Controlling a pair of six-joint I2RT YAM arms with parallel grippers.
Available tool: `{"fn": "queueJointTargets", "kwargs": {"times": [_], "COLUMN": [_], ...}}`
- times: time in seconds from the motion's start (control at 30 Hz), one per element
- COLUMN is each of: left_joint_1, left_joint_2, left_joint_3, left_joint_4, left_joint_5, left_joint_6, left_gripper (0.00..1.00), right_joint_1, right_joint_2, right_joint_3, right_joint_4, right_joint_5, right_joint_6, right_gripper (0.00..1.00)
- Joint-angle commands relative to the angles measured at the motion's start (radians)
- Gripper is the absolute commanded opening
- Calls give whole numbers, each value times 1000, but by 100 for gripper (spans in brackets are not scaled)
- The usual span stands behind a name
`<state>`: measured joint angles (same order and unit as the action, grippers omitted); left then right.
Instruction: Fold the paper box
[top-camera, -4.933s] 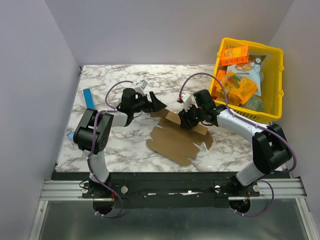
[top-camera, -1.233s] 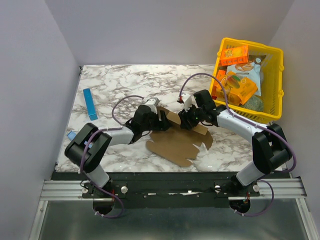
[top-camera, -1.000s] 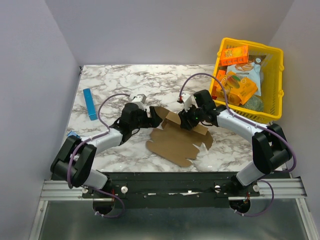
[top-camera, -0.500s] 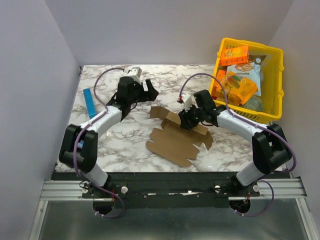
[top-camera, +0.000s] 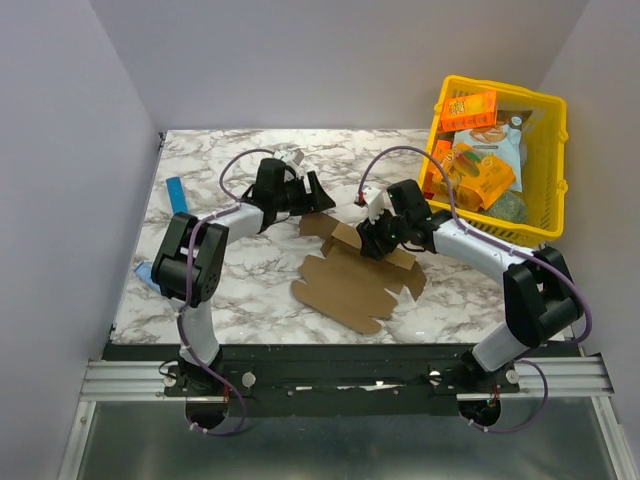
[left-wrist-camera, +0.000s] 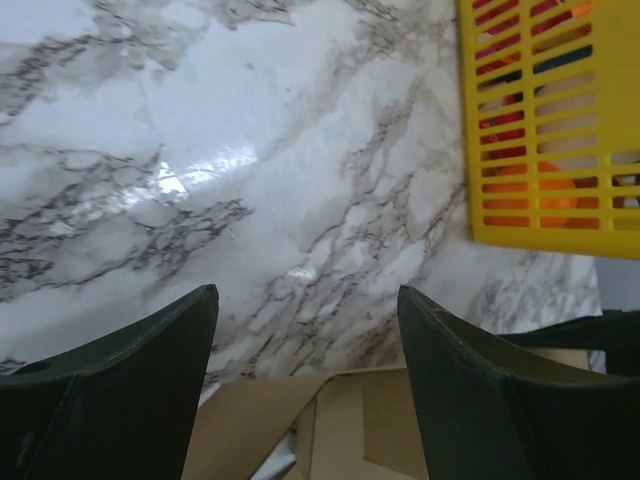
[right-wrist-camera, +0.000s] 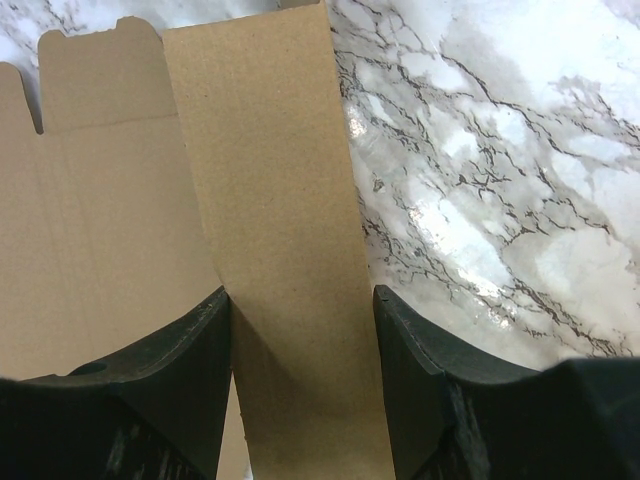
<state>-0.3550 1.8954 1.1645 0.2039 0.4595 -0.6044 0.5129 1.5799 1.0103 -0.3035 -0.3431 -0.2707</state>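
The paper box (top-camera: 352, 282) is a flat brown die-cut sheet lying mid-table, with a long flap (right-wrist-camera: 265, 150) raised along its far side. In the right wrist view that flap fills the gap between the fingers of my right gripper (right-wrist-camera: 300, 295) and touches both, so the gripper is shut on it. From above, the right gripper (top-camera: 369, 240) sits at the sheet's far edge. My left gripper (top-camera: 318, 197) hovers just behind the sheet's far left corner. Its wrist view shows the left gripper (left-wrist-camera: 305, 292) open with only marble between the fingers and the cardboard's edge (left-wrist-camera: 330, 425) below.
A yellow basket (top-camera: 553, 120) of orange snack boxes and packets stands at the back right, and its slatted wall (left-wrist-camera: 545, 120) shows in the left wrist view. A slim blue bar (top-camera: 174, 190) lies at the left, partly behind the left arm. Grey walls enclose the marble table (top-camera: 250, 290).
The left gripper left the sheet's left flap, swung up toward the back, and has come down behind the far left corner. The right gripper and its flap have not moved.
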Motion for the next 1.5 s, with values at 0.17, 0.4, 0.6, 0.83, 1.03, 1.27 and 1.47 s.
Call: {"fn": "queueJointTargets", "kwargs": {"times": [0.17, 0.4, 0.6, 0.83, 1.03, 1.27, 1.47], "left_joint_1": [-53, -75, -97, -183, -197, -197, -197], "left_joint_2": [-25, -110, -186, -252, -331, -387, -377], "left_joint_3": [-149, -281, -419, -459, -502, -607, -635], "left_joint_4": [184, 258, 380, 339, 278, 379, 440], "left_joint_5": [174, 168, 108, -25, -116, -117, -128], "left_joint_6": [-129, -178, -271, -250, -146, -5, 5], "left_gripper": [71, 69, 69, 69, 70, 76, 64], "right_joint_1": [3, 3, 3, 4, 3, 4, 4], "right_joint_2": [45, 32, 32, 34, 23, 23, 14], "right_joint_3": [-19, -26, -26, -27, -33, -32, -29], "right_joint_4": [-29, -28, -26, -26, -26, -25, -34], "right_joint_5": [23, 29, 36, 39, 39, 35, 38], "right_joint_6": [-1, 2, 4, 2, 1, -1, 1], "right_gripper": [48, 48, 48, 48, 48, 48, 48]}}
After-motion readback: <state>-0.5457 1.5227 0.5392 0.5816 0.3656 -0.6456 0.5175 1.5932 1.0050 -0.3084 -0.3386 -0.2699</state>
